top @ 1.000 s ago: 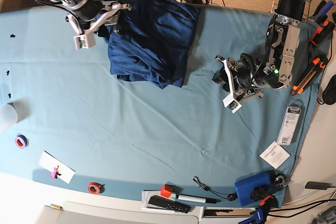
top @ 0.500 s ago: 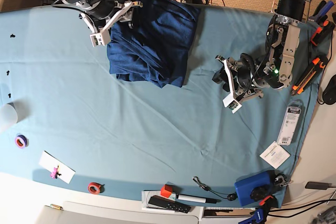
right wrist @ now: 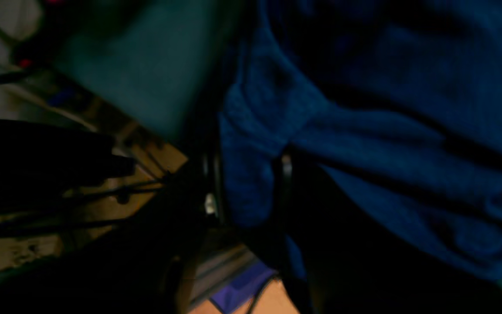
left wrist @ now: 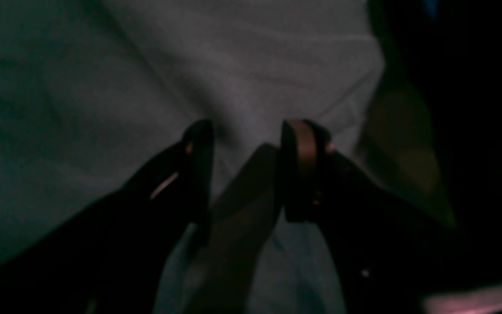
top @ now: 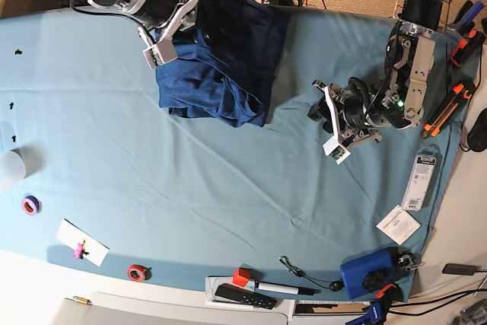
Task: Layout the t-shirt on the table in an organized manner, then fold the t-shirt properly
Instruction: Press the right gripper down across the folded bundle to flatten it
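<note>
The dark navy t-shirt (top: pixel 224 66) lies bunched at the far middle of the table (top: pixel 228 188). My right gripper (top: pixel 179 28) is at the shirt's upper left edge. In the right wrist view a fold of the t-shirt (right wrist: pixel 386 109) sits pinched between the fingers of that gripper (right wrist: pixel 247 187), so it is shut on the fabric. My left gripper (top: pixel 329 123) hovers over bare teal cloth to the right of the shirt. In the left wrist view the left gripper (left wrist: pixel 251 131) is open, with only the table cloth (left wrist: pixel 255 56) behind the gap.
Orange-handled cutters (top: pixel 449 108), a packet (top: pixel 421 180) and a paper card (top: pixel 398 224) lie along the right edge. A blue box (top: pixel 369 272), a remote (top: pixel 243 296) and a red tape roll (top: pixel 137 272) line the near edge. A purple tape roll (top: pixel 30 205) is at the left.
My right gripper has swung right from beside the shirt onto its upper left edge and closed on a fold there, bunching the fabric. The left arm has not moved.
</note>
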`<state>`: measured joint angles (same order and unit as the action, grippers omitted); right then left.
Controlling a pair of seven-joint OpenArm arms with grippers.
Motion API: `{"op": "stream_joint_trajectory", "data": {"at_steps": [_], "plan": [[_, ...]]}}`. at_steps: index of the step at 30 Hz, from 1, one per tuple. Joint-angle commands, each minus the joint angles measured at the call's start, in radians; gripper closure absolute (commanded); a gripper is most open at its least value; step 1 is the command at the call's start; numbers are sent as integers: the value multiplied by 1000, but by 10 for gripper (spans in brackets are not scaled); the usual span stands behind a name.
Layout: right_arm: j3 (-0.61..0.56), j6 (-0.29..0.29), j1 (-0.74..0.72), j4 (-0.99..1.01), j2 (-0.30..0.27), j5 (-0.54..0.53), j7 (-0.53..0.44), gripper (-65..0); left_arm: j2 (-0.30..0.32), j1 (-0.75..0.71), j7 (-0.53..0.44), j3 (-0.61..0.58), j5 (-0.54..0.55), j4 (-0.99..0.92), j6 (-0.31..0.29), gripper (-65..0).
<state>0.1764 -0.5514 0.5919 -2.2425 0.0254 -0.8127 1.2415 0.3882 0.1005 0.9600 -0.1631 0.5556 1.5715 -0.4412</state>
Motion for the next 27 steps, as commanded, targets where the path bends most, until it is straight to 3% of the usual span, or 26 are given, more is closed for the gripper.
{"op": "stream_joint_trajectory", "data": {"at_steps": [1,6,13,17,22,27], "plan": [[-13,-10,-7,-19,0,-16,-14,-115,8,2,34,-2,-1,4,-3,-264],[-138,-3,-48,-18,0,65,-19,-115,8,2,34,-2,-2,4,-3,-264],[-328,79,-110,-18,0,237,-21,-116,8,2,35,-2,-2,4,-3,-264],[-383,80,-110,-18,0,256,-3,-117,8,2,35,-2,-2,4,-3,-264],[-438,80,-109,-18,-1,256,76,-253,8,2,34,-2,-2,4,-3,-264],[-472,80,-107,-18,-1,252,69,-267,8,2,34,-2,-2,4,-3,-264]]}}
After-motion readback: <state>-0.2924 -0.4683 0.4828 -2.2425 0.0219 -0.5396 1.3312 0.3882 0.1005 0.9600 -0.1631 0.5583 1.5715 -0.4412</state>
